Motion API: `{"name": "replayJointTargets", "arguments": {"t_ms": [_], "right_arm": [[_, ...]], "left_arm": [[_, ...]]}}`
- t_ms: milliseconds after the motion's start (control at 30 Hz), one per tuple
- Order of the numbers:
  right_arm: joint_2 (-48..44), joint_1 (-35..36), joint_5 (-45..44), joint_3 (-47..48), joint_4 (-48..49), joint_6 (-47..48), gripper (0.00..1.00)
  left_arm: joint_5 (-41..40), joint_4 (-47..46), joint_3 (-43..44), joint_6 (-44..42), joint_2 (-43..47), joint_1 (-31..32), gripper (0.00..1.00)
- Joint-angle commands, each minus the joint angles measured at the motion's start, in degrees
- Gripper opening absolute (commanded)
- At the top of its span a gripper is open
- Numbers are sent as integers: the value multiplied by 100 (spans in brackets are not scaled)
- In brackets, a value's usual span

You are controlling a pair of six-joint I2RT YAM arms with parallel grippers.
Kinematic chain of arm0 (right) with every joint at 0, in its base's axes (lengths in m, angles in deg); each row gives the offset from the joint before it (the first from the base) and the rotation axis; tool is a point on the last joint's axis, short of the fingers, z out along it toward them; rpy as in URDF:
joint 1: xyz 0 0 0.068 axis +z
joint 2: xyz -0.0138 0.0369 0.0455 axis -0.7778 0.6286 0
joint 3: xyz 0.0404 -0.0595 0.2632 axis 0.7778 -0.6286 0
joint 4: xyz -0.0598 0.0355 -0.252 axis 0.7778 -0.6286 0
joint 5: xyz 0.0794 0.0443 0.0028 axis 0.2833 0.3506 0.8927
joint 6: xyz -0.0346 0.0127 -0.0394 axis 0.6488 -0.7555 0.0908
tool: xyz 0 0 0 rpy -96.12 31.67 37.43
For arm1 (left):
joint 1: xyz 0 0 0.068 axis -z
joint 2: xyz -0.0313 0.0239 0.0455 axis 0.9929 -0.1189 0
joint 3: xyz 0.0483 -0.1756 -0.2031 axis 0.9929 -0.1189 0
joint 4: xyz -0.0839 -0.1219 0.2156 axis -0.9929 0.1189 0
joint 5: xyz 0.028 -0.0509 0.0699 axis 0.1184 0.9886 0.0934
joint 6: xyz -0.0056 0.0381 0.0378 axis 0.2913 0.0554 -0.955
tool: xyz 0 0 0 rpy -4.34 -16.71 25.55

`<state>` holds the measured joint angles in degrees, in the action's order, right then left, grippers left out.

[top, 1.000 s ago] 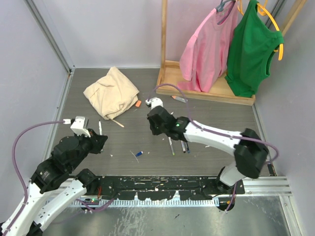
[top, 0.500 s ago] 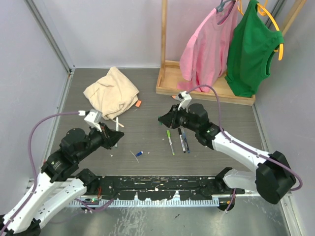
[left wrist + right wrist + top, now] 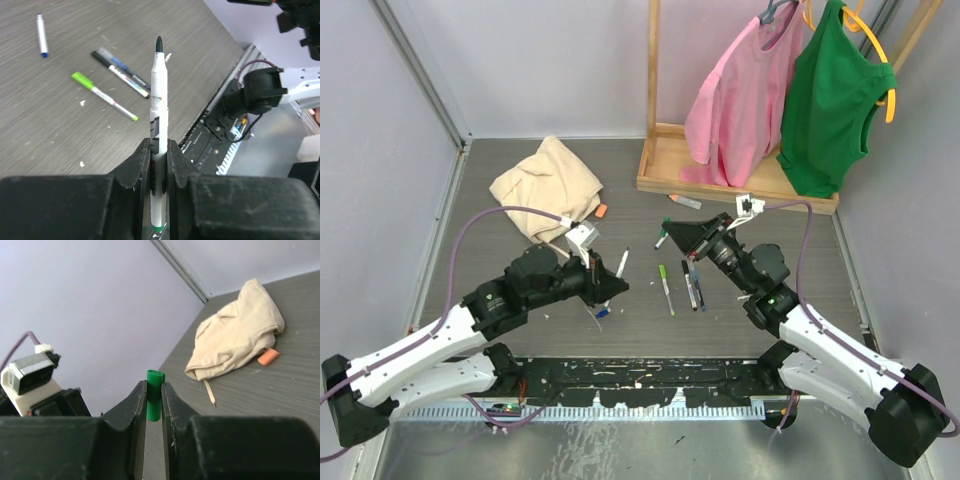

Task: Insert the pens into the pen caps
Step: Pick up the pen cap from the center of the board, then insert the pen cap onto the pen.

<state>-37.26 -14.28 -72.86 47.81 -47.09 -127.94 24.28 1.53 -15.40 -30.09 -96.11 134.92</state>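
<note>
My left gripper (image 3: 614,282) is shut on a white pen (image 3: 622,262) with a dark green tip, and in the left wrist view (image 3: 159,150) the pen (image 3: 159,95) stands up out of the jaws. My right gripper (image 3: 669,236) is shut on a green cap (image 3: 663,241), which sits between its fingers in the right wrist view (image 3: 154,401). The two grippers face each other a short way apart above the table. A green-capped pen (image 3: 665,284) and two darker pens (image 3: 692,286) lie between them. A blue cap (image 3: 603,313) and an orange cap (image 3: 601,211) lie loose.
A beige cloth (image 3: 548,186) lies at the back left, with a thin tan stick (image 3: 210,392) at its edge. A wooden rack base (image 3: 732,180) carries pink and green garments at the back right. Another pen (image 3: 685,201) lies by the rack. Walls close in left and right.
My left gripper has swung right toward the middle with the white pen. My right gripper has pulled back to the right with the green cap and now faces the left one.
</note>
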Motion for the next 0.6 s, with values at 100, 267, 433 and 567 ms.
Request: {"name": "replayJointTargets", "arguments": {"t_ms": [100, 267, 433, 567], "right_arm": [[-96, -22, 177, -141, 2026, -666, 0], [251, -22, 461, -109, 3045, -929, 0], [685, -17, 787, 94, 3649, -1050, 0], [900, -21, 1037, 335, 3778, -1039, 0]], "left_arm": [[-4, -2075, -11, 56, -322, 438, 0], [254, -2495, 55, 41, -503, 449, 0], [414, -2560, 133, 11, -603, 448, 0], [428, -2573, 96, 11, -595, 450, 0]]}}
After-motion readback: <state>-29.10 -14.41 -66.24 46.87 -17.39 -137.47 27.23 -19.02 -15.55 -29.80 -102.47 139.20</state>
